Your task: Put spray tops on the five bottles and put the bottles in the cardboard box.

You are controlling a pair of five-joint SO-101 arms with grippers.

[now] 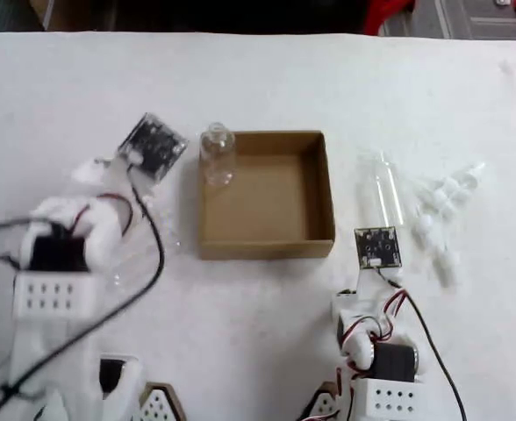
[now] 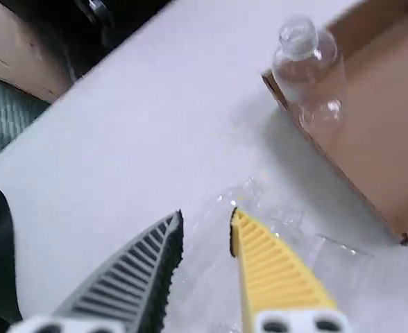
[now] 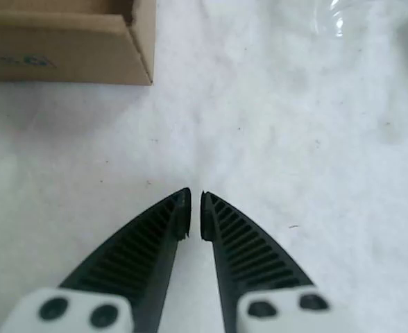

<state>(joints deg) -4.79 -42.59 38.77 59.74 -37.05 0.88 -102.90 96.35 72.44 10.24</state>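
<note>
An open cardboard box [image 1: 267, 230] sits mid-table. One clear bottle [image 1: 217, 154] stands upright without a top against the box's far left corner, and shows as the bottle [image 2: 308, 66] inside the box [image 2: 377, 118]. Another clear bottle [image 1: 386, 189] lies right of the box. White spray tops [image 1: 447, 210] are scattered farther right. My left gripper [image 2: 206, 222], with a grey and a yellow finger, is open just above clear bottles [image 2: 287, 225] lying left of the box. My right gripper [image 3: 195, 208] is shut and holds nothing, low over bare table near the box's front right corner [image 3: 138, 41].
The left arm [image 1: 60, 250] and its black cable [image 1: 148, 263] take up the table left of the box. The right arm [image 1: 376, 351] sits at the front edge. White table stretches behind the box to the far edge.
</note>
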